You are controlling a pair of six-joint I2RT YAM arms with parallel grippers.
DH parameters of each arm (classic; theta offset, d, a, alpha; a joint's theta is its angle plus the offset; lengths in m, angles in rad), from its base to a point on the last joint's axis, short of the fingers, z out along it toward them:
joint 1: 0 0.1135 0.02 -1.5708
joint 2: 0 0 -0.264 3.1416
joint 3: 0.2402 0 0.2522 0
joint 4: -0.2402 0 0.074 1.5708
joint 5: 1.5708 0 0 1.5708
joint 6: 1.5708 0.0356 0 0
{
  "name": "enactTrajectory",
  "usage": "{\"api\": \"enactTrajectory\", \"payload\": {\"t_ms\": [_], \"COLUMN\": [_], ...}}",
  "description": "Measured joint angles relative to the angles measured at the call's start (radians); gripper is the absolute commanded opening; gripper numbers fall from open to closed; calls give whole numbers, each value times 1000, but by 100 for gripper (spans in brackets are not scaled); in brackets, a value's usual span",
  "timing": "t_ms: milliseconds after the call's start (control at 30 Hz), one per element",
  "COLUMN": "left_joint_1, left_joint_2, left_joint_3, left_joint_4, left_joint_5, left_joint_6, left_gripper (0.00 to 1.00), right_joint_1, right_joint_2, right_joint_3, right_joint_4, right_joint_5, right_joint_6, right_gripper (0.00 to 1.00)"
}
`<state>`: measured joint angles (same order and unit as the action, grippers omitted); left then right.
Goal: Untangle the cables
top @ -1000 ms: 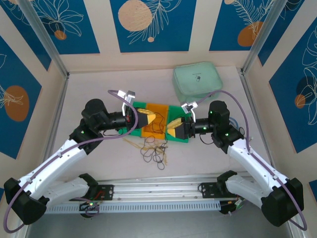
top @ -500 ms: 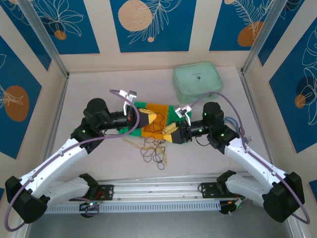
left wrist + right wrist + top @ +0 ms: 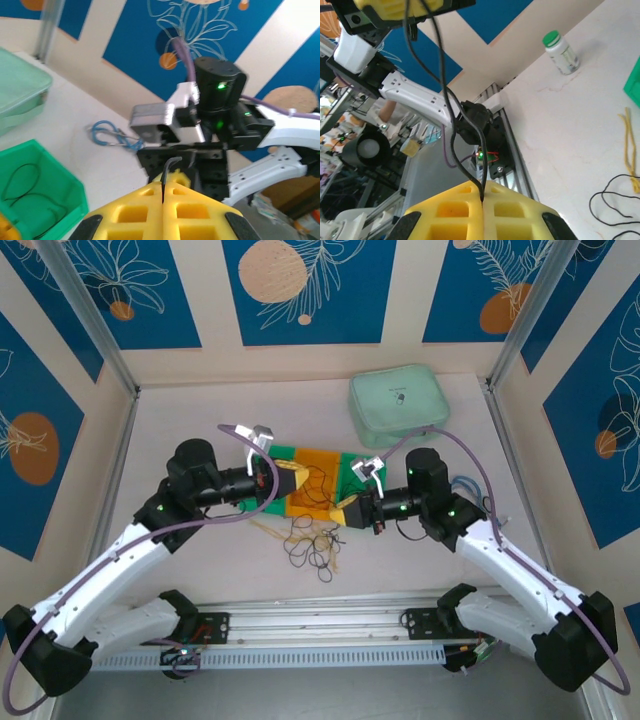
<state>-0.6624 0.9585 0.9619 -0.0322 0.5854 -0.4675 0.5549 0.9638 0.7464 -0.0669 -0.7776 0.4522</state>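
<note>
A loose tangle of thin black and pale yellow cables (image 3: 312, 540) lies on the table just in front of both grippers. My left gripper (image 3: 303, 478) hangs over the orange bin, its yellow fingers shut on a black cable (image 3: 167, 170) that sticks up between the fingertips (image 3: 163, 184). Facing it from the right, my right gripper (image 3: 343, 508) is shut (image 3: 482, 189) on a loop of black cable (image 3: 442, 75). That loop runs up to the left gripper at the top of the right wrist view. A yellow cable (image 3: 630, 165) and black loops (image 3: 610, 200) lie on the table below.
A green bin (image 3: 290, 455) and an orange bin (image 3: 318, 468) sit under the grippers; a black cable (image 3: 30, 200) lies in the green one. A mint pouch (image 3: 397, 400) lies at the back right, a blue cable loop (image 3: 110, 135) to the right, and a green-capped white bottle (image 3: 561, 52) to the left.
My right gripper has moved slightly toward the front and shut on the black cable. The left gripper stays shut and has barely shifted.
</note>
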Motion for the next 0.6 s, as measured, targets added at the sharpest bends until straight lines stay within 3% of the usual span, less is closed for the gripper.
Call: {"api": "enactTrajectory", "payload": {"t_ms": [200, 300, 400, 500, 600], "left_joint_1": [0, 0, 1, 1, 2], "left_joint_2": [-39, -39, -39, -39, -39], "left_joint_3": [5, 3, -8, -26, -47], "left_joint_4": [-151, -195, -222, -252, -288], "left_joint_5": [-117, -148, -168, -184, -202], "left_joint_6": [75, 95, 109, 126, 136], "left_gripper": [0, 20, 26, 47, 51], "right_joint_1": [-17, -19, -19, -21, -29], "right_joint_2": [-32, -31, -25, -8, 18], "right_joint_3": [58, 97, 147, 205, 255], "right_joint_4": [-70, -89, -115, -147, -181], "right_joint_5": [86, 120, 151, 192, 226], "right_joint_6": [-11, -10, -6, -7, -8], "right_gripper": [0, 0, 0, 0, 0]}}
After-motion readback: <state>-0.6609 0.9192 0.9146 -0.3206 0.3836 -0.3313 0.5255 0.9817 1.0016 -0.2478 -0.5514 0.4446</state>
